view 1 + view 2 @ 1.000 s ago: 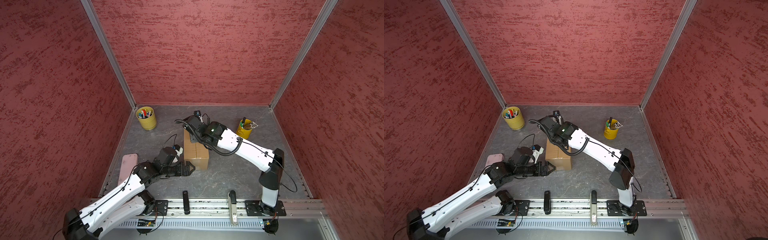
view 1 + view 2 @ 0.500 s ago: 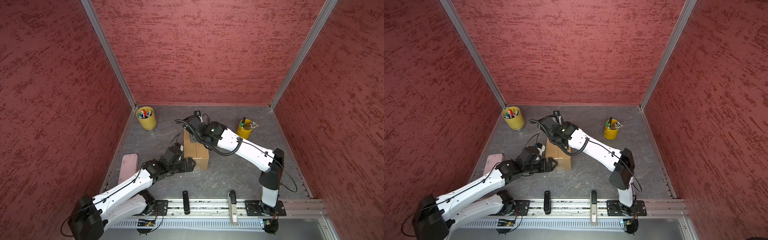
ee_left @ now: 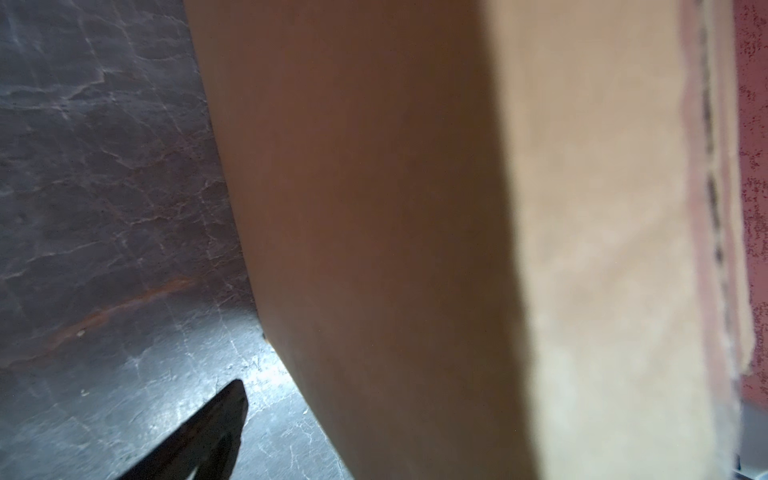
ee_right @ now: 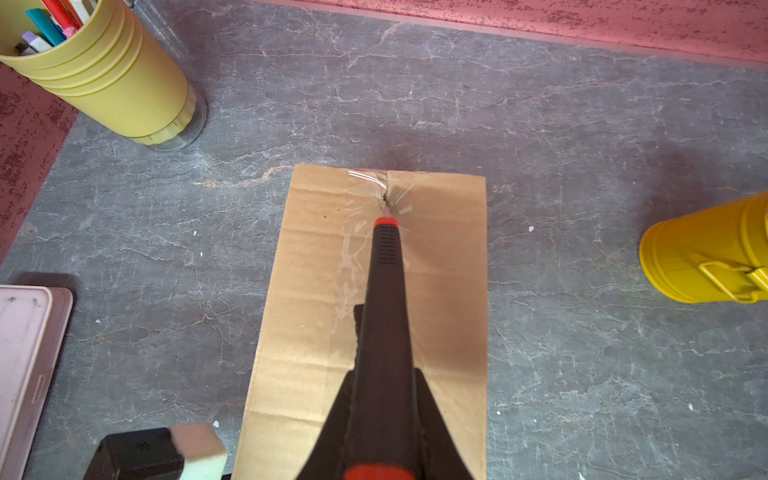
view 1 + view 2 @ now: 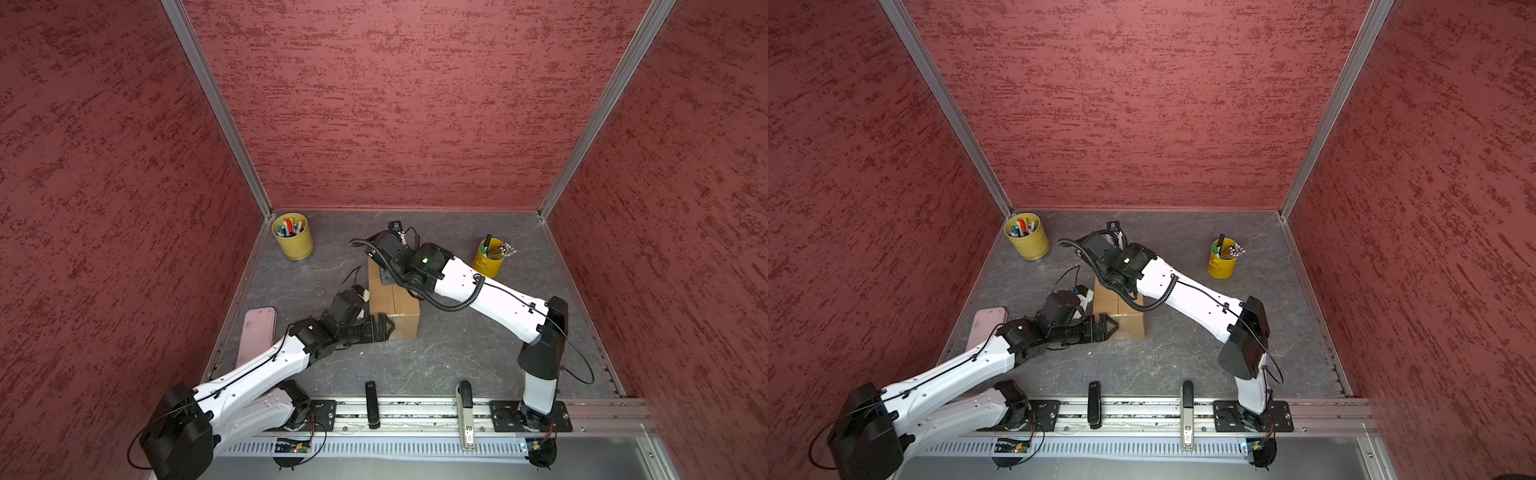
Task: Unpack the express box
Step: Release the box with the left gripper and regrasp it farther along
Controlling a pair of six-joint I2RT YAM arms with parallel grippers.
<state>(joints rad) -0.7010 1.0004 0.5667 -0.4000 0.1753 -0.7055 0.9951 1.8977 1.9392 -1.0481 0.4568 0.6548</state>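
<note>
The box (image 5: 392, 299) stands at the middle of the bench (image 5: 457, 353), its long axis and taped seam (image 4: 384, 195) running near to far. The right jaws, narrow, grip a cutter (image 4: 384, 266) with its tip in the seam near the far end; we judge the cut must draw back along that axis. The left jaws stand wide at the near left corner, placed to brace.

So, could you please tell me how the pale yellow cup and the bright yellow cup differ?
The pale cup is ribbed and holds coloured markers; the bright cup is glossy and holds pens leaning out. The bright cup has a side handle; the pale cup shows none. Both stand on the table.
</note>
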